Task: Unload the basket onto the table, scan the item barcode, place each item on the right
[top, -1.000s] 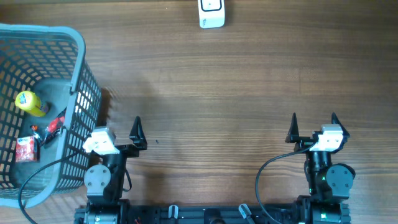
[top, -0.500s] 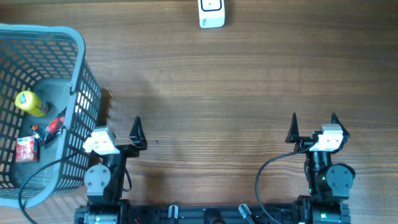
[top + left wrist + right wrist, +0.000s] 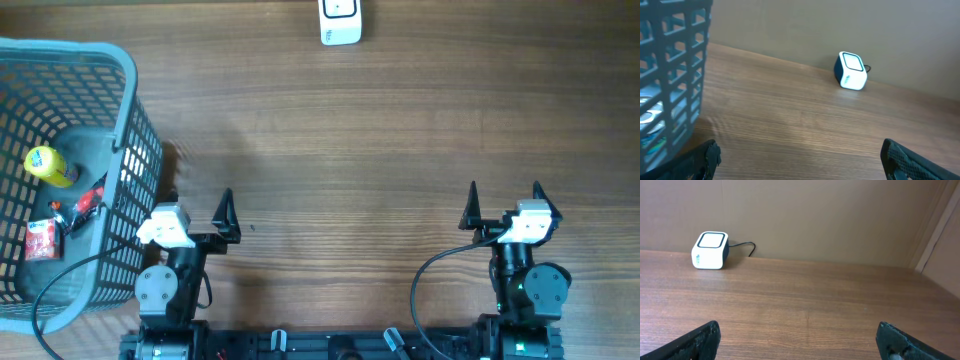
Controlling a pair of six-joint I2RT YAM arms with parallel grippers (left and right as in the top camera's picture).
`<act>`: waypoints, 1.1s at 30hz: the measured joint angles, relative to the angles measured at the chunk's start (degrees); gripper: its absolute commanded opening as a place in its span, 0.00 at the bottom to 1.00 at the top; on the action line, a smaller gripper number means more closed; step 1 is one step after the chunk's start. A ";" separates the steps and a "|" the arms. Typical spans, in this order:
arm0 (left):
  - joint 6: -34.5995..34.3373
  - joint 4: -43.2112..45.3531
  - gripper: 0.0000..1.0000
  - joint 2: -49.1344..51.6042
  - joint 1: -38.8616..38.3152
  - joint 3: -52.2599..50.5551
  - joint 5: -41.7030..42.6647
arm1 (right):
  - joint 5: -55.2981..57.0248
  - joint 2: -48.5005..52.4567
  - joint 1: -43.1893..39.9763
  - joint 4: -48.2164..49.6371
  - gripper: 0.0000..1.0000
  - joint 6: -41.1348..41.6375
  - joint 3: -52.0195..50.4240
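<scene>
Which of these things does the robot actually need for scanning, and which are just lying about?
Needed: white cube scanner; yellow rounded container and red packets to scan, inside the grey-blue plastic basket.
Lying about: only the brown wooden table itself, as far as shown.

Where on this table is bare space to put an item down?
The table is bare right of the basket, from the scanner at the far edge down to the left gripper and right gripper. Only the basket is crowded, with small items inside.
</scene>
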 measured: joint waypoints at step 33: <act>-9.75 -11.58 1.00 34.69 0.00 43.12 14.16 | 0.00 0.11 0.00 0.00 1.00 0.00 -0.02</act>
